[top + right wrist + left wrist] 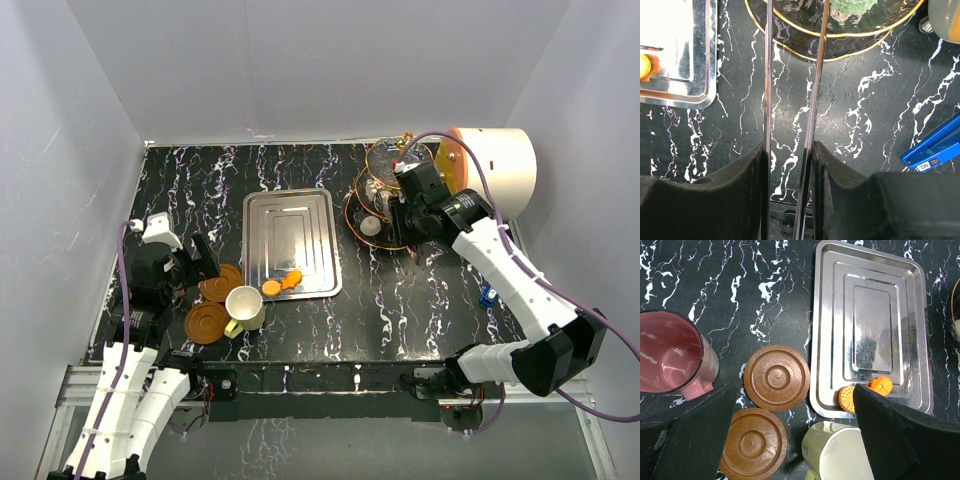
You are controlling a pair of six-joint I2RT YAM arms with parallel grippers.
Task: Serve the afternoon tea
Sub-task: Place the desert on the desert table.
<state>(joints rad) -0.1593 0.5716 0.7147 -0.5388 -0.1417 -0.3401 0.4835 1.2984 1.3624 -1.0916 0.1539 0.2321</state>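
The gold-framed glass stand (385, 190) stands at the back right, with a white cake (370, 227) on its low tier and a green cake (852, 7) on a plate. My right gripper (788, 145) is shut on metal tongs (768, 75), whose two arms reach toward the stand's rim (840, 47); their tips are out of frame. Two orange cakes (881, 385) (846, 398) lie on the steel tray. My left gripper (796, 390) hangs open above two brown saucers (777, 377) (753, 444), between the maroon cup (670, 360) and the cream cup (840, 455).
The steel tray (290, 235) lies mid-table. A big white cylinder with an orange end (490, 170) sits just right of the stand. A small blue object (930, 147) lies on the table at the right, near my right arm.
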